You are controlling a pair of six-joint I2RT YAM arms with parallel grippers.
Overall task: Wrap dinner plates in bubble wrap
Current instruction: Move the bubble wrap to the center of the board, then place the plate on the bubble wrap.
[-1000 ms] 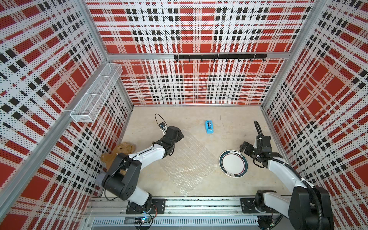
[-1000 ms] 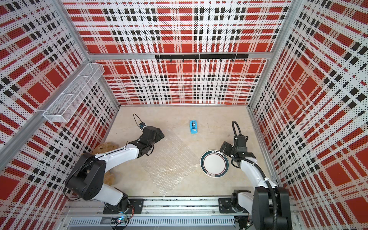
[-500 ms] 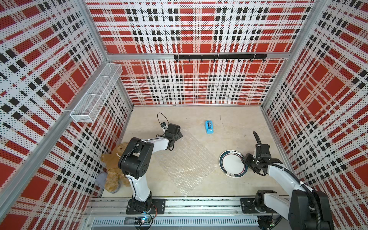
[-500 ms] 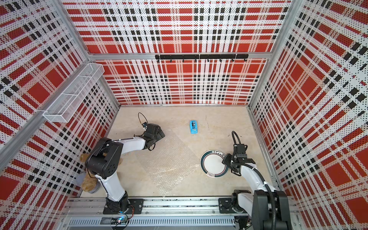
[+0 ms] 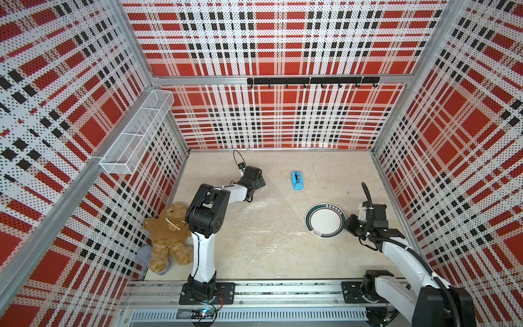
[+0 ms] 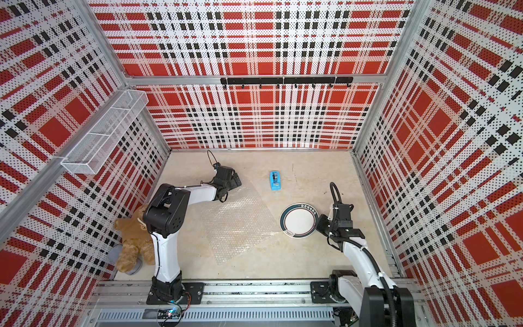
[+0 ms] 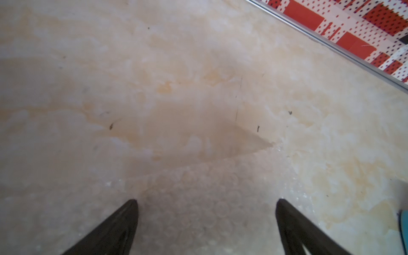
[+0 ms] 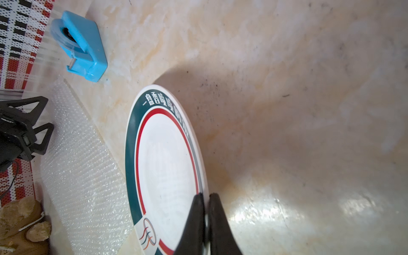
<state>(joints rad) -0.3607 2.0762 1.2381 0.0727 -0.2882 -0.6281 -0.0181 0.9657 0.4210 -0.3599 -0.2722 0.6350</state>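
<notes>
right fingers pinch the plate rim between them; left fingers spread wide, bubble wrap corner lying between their tips.

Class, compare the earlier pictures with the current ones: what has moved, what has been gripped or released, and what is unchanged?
The right gripper moved in to the plate and shut on its right rim. The left gripper, open throughout, edged farther out over the far corner of the wrap, and its elbow rose. Plate and wrap shifted a little; tape dispenser and teddy stayed put.
</notes>
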